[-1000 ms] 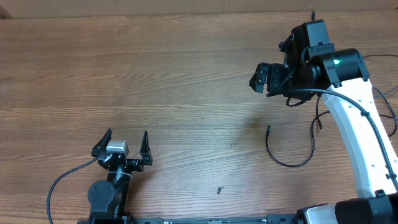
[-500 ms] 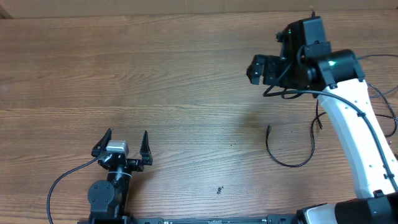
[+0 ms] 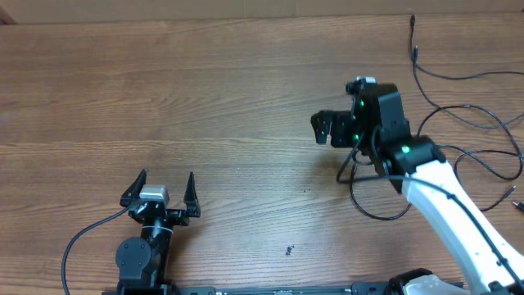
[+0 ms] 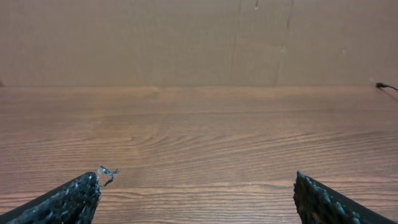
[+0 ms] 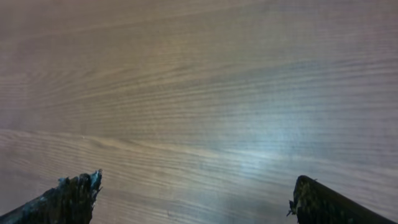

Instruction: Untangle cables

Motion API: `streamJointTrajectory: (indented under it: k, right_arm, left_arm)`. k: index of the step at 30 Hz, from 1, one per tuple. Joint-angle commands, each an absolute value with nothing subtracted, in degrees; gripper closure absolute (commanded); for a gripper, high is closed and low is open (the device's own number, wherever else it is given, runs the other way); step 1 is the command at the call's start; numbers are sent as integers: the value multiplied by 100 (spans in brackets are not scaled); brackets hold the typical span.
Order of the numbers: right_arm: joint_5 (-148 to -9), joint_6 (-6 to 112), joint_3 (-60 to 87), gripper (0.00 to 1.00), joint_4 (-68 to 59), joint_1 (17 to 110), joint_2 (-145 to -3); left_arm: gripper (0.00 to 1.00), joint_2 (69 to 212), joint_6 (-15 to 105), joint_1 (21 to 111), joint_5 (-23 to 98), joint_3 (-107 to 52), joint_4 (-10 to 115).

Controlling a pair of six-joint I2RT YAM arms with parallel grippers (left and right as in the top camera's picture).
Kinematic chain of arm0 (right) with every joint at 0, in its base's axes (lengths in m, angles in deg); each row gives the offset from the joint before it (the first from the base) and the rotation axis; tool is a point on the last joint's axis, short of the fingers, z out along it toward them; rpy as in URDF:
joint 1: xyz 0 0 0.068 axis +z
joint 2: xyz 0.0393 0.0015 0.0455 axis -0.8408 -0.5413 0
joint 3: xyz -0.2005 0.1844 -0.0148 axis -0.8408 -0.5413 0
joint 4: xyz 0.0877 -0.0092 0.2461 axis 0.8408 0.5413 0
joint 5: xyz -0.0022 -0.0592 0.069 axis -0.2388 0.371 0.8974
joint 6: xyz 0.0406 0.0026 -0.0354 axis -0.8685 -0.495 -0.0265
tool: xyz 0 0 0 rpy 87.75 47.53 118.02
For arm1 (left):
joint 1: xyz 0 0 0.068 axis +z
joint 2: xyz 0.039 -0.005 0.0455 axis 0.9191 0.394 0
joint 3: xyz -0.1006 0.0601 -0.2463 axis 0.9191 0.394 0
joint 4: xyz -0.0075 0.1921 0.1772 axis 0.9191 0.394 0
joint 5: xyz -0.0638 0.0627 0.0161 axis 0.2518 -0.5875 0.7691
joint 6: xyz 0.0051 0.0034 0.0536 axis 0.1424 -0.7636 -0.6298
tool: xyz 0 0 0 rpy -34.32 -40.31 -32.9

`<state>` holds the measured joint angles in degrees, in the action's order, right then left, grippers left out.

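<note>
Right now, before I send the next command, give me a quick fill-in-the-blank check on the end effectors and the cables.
1. The left end effector and the right end effector both have their jaws standing ____.
2. The cables lie on the ____ side of the table, around the right arm.
3. The right end effector holds ____.
Missing words: open; right; nothing.
</note>
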<state>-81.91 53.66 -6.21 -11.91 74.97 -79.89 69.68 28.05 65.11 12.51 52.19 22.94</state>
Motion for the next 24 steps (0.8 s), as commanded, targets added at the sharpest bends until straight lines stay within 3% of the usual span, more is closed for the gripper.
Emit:
streamJointTrajectory:
  k: [1,7,24]
  right_arm:
    - [-8246,5363,-1229,0,-1740,7523,-7432]
    - [-8290,5363,-2237,0,-2804,7446,-6304]
    - [-8196,5363,-4501,0,-4138,6463,-3061]
  left_arm:
    - [0,6918,2661,6576,1216,5241,2302]
    - [1,6918,2661,6576,1216,5241,2302]
    - [0,6918,2661,6576,1216,5241,2302]
